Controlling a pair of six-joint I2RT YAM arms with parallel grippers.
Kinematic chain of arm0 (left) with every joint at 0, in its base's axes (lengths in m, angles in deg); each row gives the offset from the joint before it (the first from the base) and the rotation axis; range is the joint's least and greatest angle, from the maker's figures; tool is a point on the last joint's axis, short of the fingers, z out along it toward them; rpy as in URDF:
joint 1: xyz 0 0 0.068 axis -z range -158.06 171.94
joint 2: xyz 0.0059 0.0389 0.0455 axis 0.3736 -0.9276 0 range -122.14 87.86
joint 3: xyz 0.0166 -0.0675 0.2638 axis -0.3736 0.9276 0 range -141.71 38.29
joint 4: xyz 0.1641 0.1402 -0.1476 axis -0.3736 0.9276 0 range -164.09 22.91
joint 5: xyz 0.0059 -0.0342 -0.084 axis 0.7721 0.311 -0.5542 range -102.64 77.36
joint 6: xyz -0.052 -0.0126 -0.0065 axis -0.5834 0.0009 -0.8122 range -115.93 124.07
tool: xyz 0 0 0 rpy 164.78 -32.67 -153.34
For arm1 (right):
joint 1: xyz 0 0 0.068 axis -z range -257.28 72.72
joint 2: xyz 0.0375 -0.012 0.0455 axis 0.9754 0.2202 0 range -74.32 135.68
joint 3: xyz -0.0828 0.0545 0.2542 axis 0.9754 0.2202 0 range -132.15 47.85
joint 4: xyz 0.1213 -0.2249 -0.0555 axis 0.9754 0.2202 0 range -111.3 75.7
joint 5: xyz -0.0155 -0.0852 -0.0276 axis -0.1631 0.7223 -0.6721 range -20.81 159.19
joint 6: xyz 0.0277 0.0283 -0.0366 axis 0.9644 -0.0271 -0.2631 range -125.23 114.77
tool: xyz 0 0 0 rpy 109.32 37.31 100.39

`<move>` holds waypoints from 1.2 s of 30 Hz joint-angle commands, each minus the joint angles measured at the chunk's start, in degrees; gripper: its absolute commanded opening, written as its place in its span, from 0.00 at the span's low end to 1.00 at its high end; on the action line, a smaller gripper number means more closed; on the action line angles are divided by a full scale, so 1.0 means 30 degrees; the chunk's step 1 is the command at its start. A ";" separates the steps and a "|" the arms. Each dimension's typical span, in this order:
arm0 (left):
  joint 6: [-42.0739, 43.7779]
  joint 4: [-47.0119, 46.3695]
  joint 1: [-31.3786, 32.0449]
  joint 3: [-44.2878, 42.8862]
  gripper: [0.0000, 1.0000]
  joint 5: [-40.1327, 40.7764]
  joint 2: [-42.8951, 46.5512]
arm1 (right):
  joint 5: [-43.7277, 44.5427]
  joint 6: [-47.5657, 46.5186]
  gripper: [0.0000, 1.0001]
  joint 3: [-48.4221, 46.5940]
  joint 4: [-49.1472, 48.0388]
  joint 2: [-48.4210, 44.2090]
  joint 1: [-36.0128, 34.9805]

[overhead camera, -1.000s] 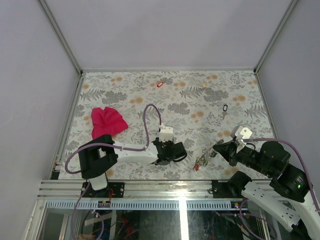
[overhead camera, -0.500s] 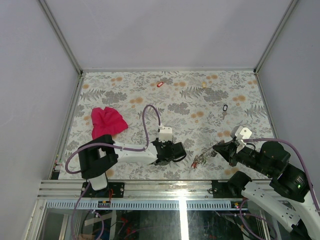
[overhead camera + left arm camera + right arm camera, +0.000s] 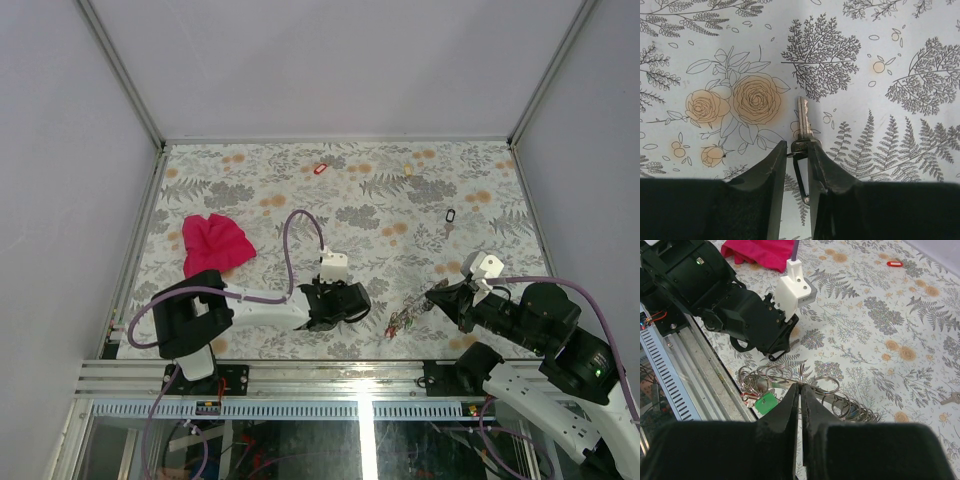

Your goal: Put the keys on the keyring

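Keyring [image 3: 407, 317] is pinched in the shut right pincer [image 3: 800, 386], by the desk's near edge. Just left of it, one key [image 3: 803, 117] lies flat between the fingers of the narrow left pincer [image 3: 796, 149]; I cannot tell if it grips. The key could slip or spin away on the flowery desk [image 3: 400, 195], which looks smooth. Plain pale walls [image 3: 330, 60] stand around.

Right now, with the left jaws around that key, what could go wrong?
The key lies flat; the jaws of the left gripper flank only its head, so it may slip or swivel. The right gripper pinches just a thin wire of the tangled keyring, which could twist loose.
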 commanded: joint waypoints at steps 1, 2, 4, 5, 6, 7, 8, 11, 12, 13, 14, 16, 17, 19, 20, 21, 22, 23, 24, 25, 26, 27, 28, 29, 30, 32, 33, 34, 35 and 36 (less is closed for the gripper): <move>0.1811 -0.1503 -0.0115 0.1028 0.18 -0.0335 0.0816 | -0.0201 0.0197 0.00 -0.0355 -0.1802 -0.0037 -0.0079; 0.1959 -0.1661 -0.0089 0.1146 0.17 -0.0388 0.1000 | -0.0198 0.0211 0.00 -0.0311 -0.1829 -0.0036 -0.0092; 0.2280 -0.2031 -0.0106 0.1379 0.18 -0.0511 0.1368 | -0.0229 0.0228 0.00 -0.0276 -0.1861 -0.0054 -0.0079; 0.2402 -0.2210 -0.0102 0.1498 0.22 -0.0604 0.1571 | -0.0227 0.0248 0.00 -0.0257 -0.1880 -0.0038 -0.0092; 0.2564 -0.2459 -0.0095 0.1663 0.26 -0.0715 0.1827 | -0.0227 0.0251 0.00 -0.0251 -0.1904 -0.0011 -0.0090; 0.2727 -0.2765 -0.0097 0.1848 0.30 -0.0871 0.2126 | -0.0227 0.0298 0.00 -0.0262 -0.1918 -0.0015 -0.0071; 0.2956 -0.3104 -0.0083 0.2106 0.34 -0.1005 0.2475 | -0.0234 0.0289 0.00 -0.0281 -0.1898 0.0014 -0.0091; 0.3979 -0.4496 -0.0188 0.3038 0.46 -0.1874 0.3911 | -0.0226 0.0313 0.00 -0.0363 -0.1847 0.0080 -0.0091; 0.4365 -0.4961 -0.0292 0.3339 0.49 -0.2294 0.4452 | -0.0227 0.0302 0.00 -0.0400 -0.1834 0.0096 -0.0093; 0.4860 -0.5491 -0.0466 0.3724 0.51 -0.2812 0.5018 | -0.0227 0.0341 0.00 -0.0427 -0.1832 0.0109 -0.0093; 0.5281 -0.6096 -0.0744 0.4332 0.53 -0.3470 0.5859 | -0.0249 0.0375 0.00 -0.0441 -0.1829 0.0136 -0.0072; 0.6237 -0.7447 -0.1586 0.5502 0.55 -0.5157 0.7122 | -0.0256 0.0428 0.00 -0.0442 -0.1854 0.0182 -0.0086; 0.6581 -0.8160 -0.2140 0.6137 0.56 -0.6195 0.7739 | -0.0296 0.0470 0.00 -0.0447 -0.1883 0.0211 -0.0089; 0.7318 -0.9815 -0.3622 0.7356 0.56 -0.8810 0.8917 | -0.0328 0.0531 0.00 -0.0446 -0.1931 0.0270 -0.0093; 0.7452 -1.0449 -0.4387 0.7863 0.56 -1.0167 0.9418 | -0.0364 0.0560 0.00 -0.0476 -0.1947 0.0284 -0.0093; 0.7524 -1.1008 -0.5168 0.8387 0.56 -1.1300 0.9832 | -0.0394 0.0589 0.00 -0.0473 -0.1990 0.0312 -0.0093; 0.7606 -1.1605 -0.6093 0.8805 0.56 -1.2427 1.0169 | -0.0416 0.0604 0.00 -0.0505 -0.2009 0.0341 -0.0086; 0.7719 -1.2053 -0.6685 0.9194 0.56 -1.3490 1.0387 | -0.0430 0.0628 0.00 -0.0509 -0.2052 0.0366 -0.0093; 0.7832 -1.2391 -0.7154 0.9473 0.57 -1.4282 1.0502 | -0.0453 0.0624 0.00 -0.0510 -0.2091 0.0388 -0.0093; 0.7949 -1.2653 -0.7465 0.9643 0.58 -1.4938 1.0458 | -0.0482 0.0645 0.00 -0.0481 -0.2136 0.0401 -0.0086; 0.8102 -1.2829 -0.7676 0.9694 0.58 -1.5456 1.0343 | -0.0511 0.0637 0.00 -0.0484 -0.2152 0.0421 -0.0093; 0.8239 -1.2843 -0.7802 0.9656 0.59 -1.5788 1.0046 | -0.0544 0.0676 0.00 -0.0477 -0.2191 0.0457 -0.0086; 0.8362 -1.2896 -0.7847 0.9604 0.59 -1.6020 0.9764 | -0.0570 0.0692 0.00 -0.0477 -0.2196 0.0483 -0.0071; 0.8476 -1.3068 -0.7903 0.9565 0.59 -1.6312 0.9377 | -0.0617 0.0716 0.00 -0.0491 -0.2226 0.0490 -0.0091; 0.8531 -1.3408 -0.7976 0.9589 0.59 -1.6609 0.9003 | -0.0634 0.0730 0.00 -0.0478 -0.2218 0.0517 -0.0071; 0.8621 -1.4021 -0.8098 0.9531 0.58 -1.7250 0.8146 | -0.0666 0.0716 0.00 -0.0515 -0.2270 0.0495 -0.0093; 0.8717 -1.4095 -0.8100 0.9420 0.58 -1.7360 0.7790 | -0.0673 0.0733 0.00 -0.0536 -0.2257 0.0543 -0.0090; 0.8795 -1.4104 -0.8111 0.9325 0.57 -1.7264 0.7402 | -0.0667 0.0743 0.00 -0.0583 -0.2226 0.0549 -0.0071; 0.8893 -1.4145 -0.8134 0.9288 0.57 -1.7237 0.7089 | -0.0666 0.0744 0.00 -0.0655 -0.2189 0.0550 -0.0076; 0.8982 -1.4224 -0.8144 0.9243 0.57 -1.7175 0.6820 | -0.0666 0.0777 0.00 -0.0675 -0.2155 0.0550 -0.0091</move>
